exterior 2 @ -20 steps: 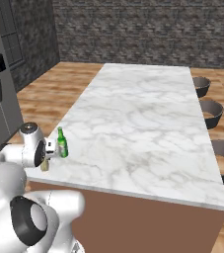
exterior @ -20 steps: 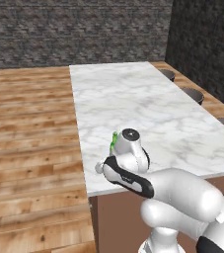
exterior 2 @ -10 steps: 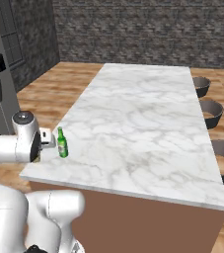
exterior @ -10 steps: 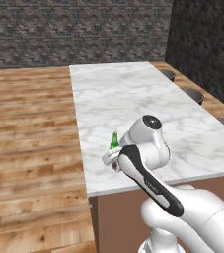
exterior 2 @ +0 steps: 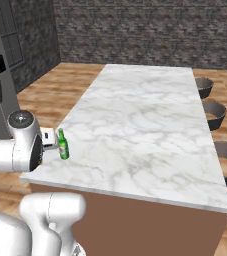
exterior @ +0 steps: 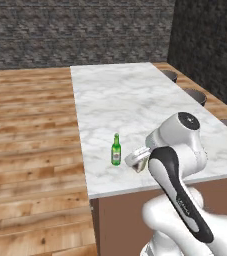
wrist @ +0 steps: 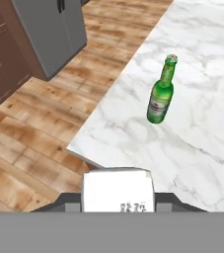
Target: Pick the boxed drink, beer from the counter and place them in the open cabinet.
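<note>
Gripper (wrist: pixel 117 210) clamped on boxed drink (wrist: pixel 117 190), lifted off table (exterior: pixel 135 95). Beer (exterior: pixel 116 150) upright near table's edge, untouched. 0 of 2 in cabinet; both placements left.

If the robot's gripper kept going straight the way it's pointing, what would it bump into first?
Probably the counter edge, just short of the beer; the gripper, shut on the boxed drink, looks down at it. Depth is hard to judge.
</note>
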